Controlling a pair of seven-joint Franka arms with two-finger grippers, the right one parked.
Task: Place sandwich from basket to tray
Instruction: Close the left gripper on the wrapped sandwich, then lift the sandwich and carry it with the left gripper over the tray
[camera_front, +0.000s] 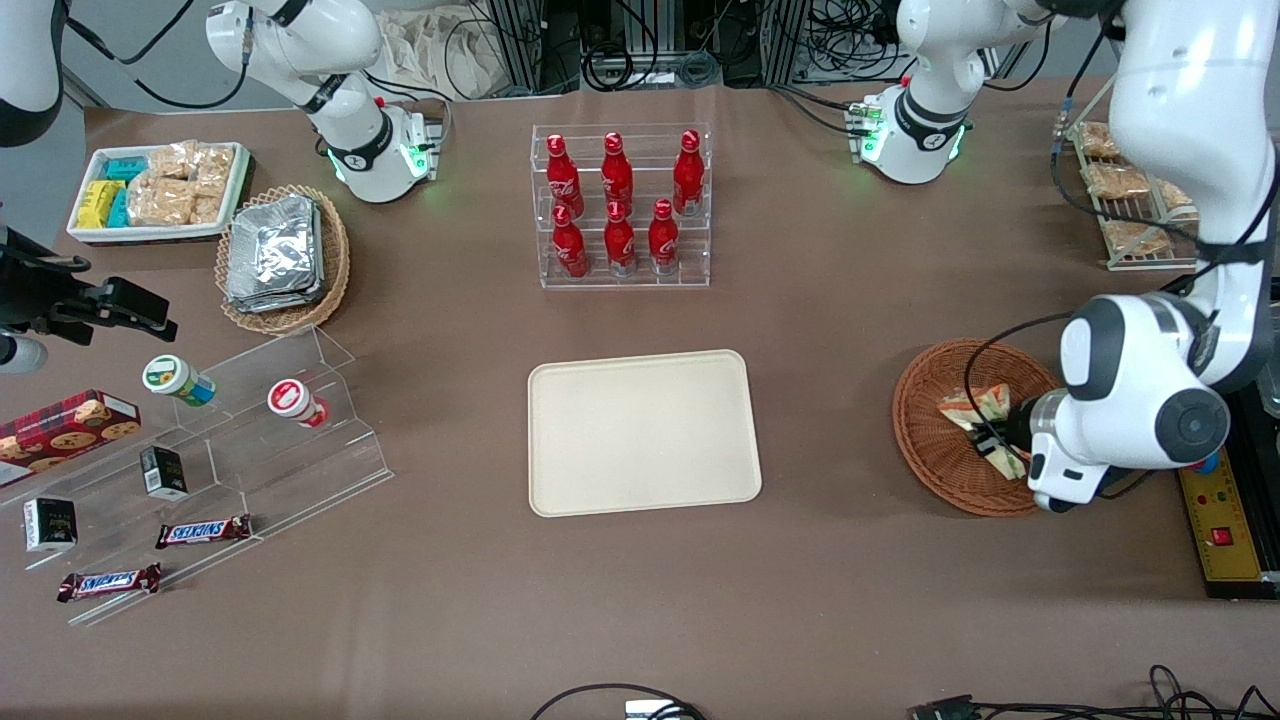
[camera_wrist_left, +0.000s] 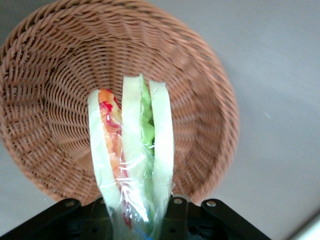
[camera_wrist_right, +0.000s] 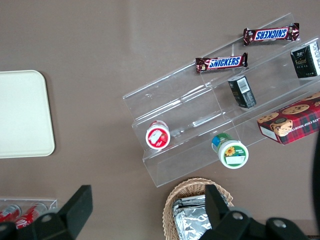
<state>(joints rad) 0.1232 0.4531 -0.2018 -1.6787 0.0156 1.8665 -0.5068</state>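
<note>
You are at the lifting step: the hand (camera_front: 992, 438) is over the reddish-brown basket (camera_front: 935, 455) at the working arm's end of the table (camera_front: 840, 330), and it pinches the sandwich (camera_wrist_left: 132, 150) by its lower end, with the bread slices standing up out of the grip. In the wrist view the wedge, in clear wrap, shows against the basket floor; I cannot tell whether it is already free of the weave or rests on it. In my judgement the next move asks you to raise the hand straight up until the wedge clears the rim, then carry it toward the parked arm's end and lower it on the cream tray (camera_front: 640, 432), which lies well apart from the hand and bears nothing.

Now the count, going across the front view:
- One white bin of snack packets (camera_front: 158, 190).
- One tan basket of foil packets (camera_front: 283, 258).
- One clear stepped stand (camera_front: 250, 440) carrying two small cups, two dark little boxes and two Snickers bars, with one cookie box (camera_front: 62, 428) at its end.
- One tray.
- One clear rack with six red bottles (camera_front: 618, 212), farther from the front camera than the tray.
- One reddish-brown basket; the only sandwich there is the one in the hand, so one sandwich, though the arm hides part.
- One wire rack of wrapped snacks (camera_front: 1125, 195).
</note>
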